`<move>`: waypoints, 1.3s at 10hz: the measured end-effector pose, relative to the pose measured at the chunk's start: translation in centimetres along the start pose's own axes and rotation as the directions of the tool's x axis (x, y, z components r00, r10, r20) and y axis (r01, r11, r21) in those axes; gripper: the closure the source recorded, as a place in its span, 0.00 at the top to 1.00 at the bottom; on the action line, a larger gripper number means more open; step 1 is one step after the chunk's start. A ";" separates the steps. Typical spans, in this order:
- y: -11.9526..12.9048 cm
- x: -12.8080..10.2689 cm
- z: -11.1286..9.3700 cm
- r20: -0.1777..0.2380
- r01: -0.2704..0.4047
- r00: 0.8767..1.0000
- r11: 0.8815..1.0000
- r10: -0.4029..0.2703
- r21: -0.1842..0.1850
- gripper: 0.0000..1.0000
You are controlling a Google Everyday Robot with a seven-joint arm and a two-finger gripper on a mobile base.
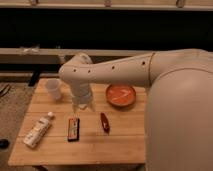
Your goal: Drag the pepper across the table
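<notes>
- Camera view: tool [83, 104] hangs mid-frame above the desk [122, 146]; its opening, cannot tell.
- Pepper [104, 122] lies lower centre, down-right of tool; a glancing contact could roll it aside.

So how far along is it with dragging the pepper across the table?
Barely started. Nothing looks done yet: the pepper lies untouched near the middle of the table. In hand: the tool hangs over the table beside the pepper, apart from it. Left to do: come down onto the pepper, then drag it across.
</notes>
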 end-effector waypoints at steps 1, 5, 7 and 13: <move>0.0 0.0 0.0 0.000 0.000 1.000 1.000 0.000 0.000 0.65; -3.2 -0.1 4.0 -0.023 0.001 1.000 1.000 -0.001 0.010 0.65; -5.4 0.5 6.8 -0.042 -0.023 0.999 1.000 0.023 0.002 0.65; -9.2 3.4 11.0 -0.074 -0.092 0.993 0.995 0.089 -0.030 0.65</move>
